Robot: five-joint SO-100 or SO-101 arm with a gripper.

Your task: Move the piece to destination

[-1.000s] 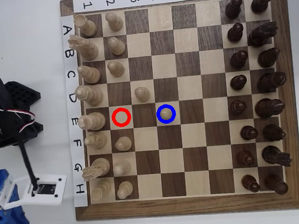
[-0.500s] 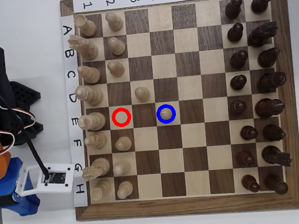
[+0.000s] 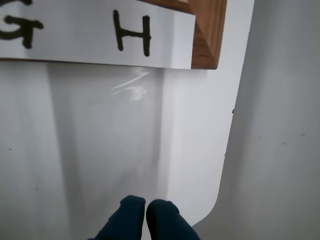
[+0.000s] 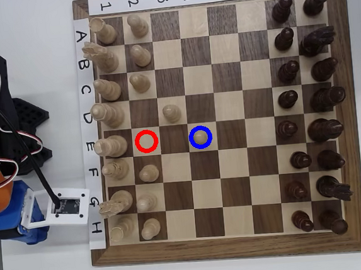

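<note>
In the overhead view the cream pawn (image 4: pixel 199 135) stands upright inside the blue ring on the light square (image 4: pixel 212 126) of row E, column 4. The red-ringed square (image 4: pixel 146 141) in row E, column 2 holds no piece. My gripper (image 3: pixel 146 210) shows in the wrist view as two dark blue fingertips (image 3: pixel 129 212) pressed together, holding nothing, over the white table beside the board's H corner. In the overhead view the arm (image 4: pixel 10 207) lies folded left of the board, well away from the pawn.
Pale pieces (image 4: pixel 139 82) stand in columns 1 to 4, dark pieces (image 4: pixel 287 72) columns 7 and 8. The wooden board frame (image 3: pixel 209 35) and white letter strip (image 3: pixel 100 35) lie just ahead of the gripper. The white table's rounded edge (image 3: pixel 227 150) runs at the right.
</note>
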